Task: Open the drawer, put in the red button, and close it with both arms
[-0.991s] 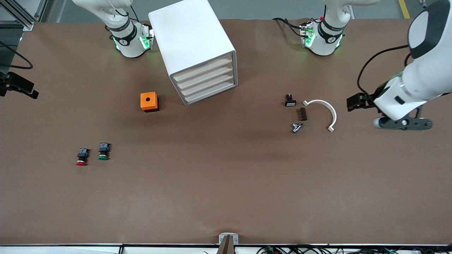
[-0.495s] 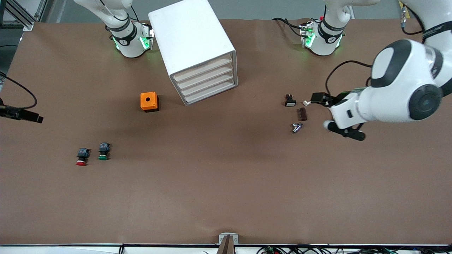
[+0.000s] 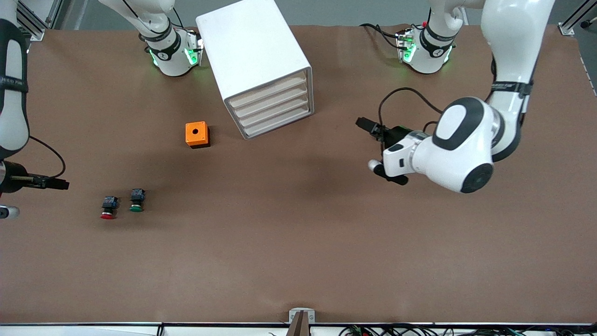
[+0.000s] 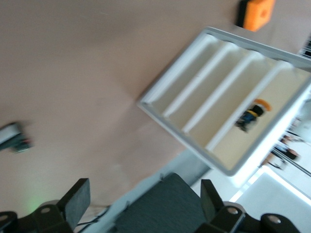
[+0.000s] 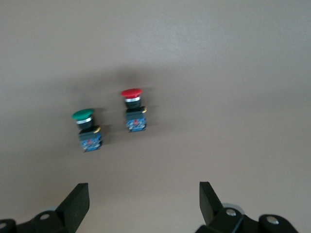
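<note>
Left gripper (image 3: pixel 366 125), fingers spread wide and empty, hangs over the table beside the cabinet (image 3: pixel 254 60). Right gripper (image 5: pixel 141 204), likewise wide and empty, hangs near the red button (image 3: pixel 108 207).

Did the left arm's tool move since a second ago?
Yes. The left tool has swung from the table's edge toward the cabinet, the way its drawers face. It is open, above where the small parts lay.
</note>
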Motion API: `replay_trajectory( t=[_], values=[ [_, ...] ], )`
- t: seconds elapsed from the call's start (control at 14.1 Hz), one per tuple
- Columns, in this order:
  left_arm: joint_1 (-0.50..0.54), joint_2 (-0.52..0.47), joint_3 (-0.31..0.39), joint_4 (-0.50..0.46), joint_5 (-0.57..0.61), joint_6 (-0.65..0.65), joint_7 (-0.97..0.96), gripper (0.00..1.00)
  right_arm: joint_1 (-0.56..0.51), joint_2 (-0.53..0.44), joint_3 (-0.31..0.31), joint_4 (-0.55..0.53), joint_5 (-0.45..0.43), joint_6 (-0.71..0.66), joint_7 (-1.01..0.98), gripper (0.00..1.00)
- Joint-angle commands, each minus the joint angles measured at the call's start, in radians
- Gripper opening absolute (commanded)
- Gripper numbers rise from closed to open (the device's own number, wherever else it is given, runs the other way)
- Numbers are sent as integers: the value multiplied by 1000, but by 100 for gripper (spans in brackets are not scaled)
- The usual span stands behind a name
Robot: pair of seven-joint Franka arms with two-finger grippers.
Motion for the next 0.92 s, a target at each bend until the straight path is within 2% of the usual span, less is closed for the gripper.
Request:
replay_trajectory(
  t=[0.0, 0.28, 0.64, 0.85],
  values=[
    [-45, 20, -16, -43, -104, 83, 28, 100, -13, -17, 16, -99, -12, 87, -14, 100],
    [-166, 48, -43, -127, -234, 300, 121, 100, -16, -14, 16, -224, -6, 297, -14, 100],
    [-206, 111, -43, -129, -288, 340, 306, 100, -13, 72, 18, -263, -5, 477, -14, 100],
    [-211, 132, -46, -141, -290, 370, 438, 100, -14, 126, 21, -263, 0, 515, -13, 100]
  ],
)
